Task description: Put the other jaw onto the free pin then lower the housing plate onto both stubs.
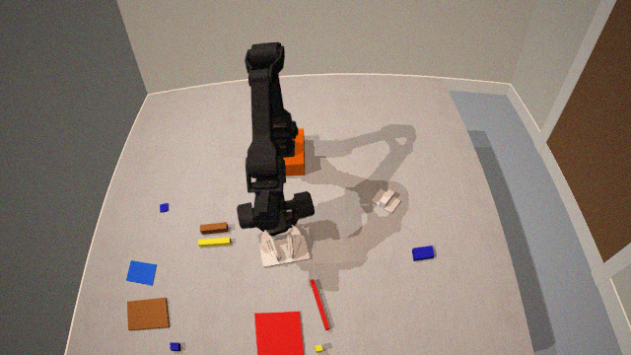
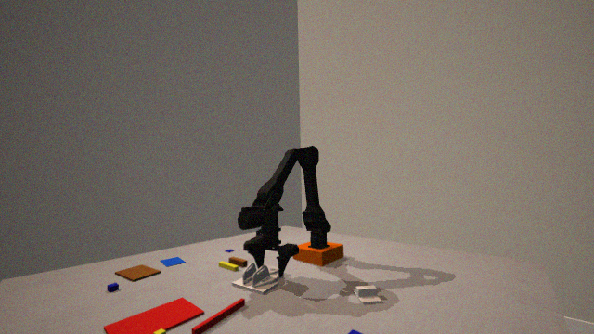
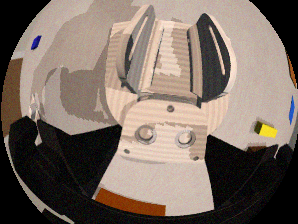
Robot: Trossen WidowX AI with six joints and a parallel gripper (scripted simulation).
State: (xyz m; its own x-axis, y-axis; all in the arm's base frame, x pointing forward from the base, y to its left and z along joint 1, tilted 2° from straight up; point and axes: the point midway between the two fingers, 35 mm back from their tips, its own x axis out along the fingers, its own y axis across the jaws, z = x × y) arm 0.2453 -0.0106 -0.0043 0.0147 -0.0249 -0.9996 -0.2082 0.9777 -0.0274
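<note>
The pale housing plate [image 3: 170, 120] lies across the near ends of the two jaws in the wrist view. Round stub ends show in its two holes. My gripper [image 2: 270, 271] [image 3: 164, 133] is shut on the plate's side edges. The left jaw [image 3: 137, 57] and right jaw [image 3: 215, 57], as the wrist view shows them, stand upright and roughly parallel with a wide gap between. Both are on the pale base [image 1: 301, 255] [image 2: 238, 283] [image 3: 116, 42]. The gear teeth and pins are hidden beneath the plate. Whether the plate is fully down is hard to tell.
A small pale stepped stand [image 1: 387, 201] [image 2: 368, 295] is off to one side. A red bar [image 1: 319, 305] [image 2: 218, 316] and red sheet [image 1: 279, 332] [image 2: 155, 317] lie beyond the base. Yellow [image 1: 214, 242] and brown [image 1: 213, 228] blocks lie near it.
</note>
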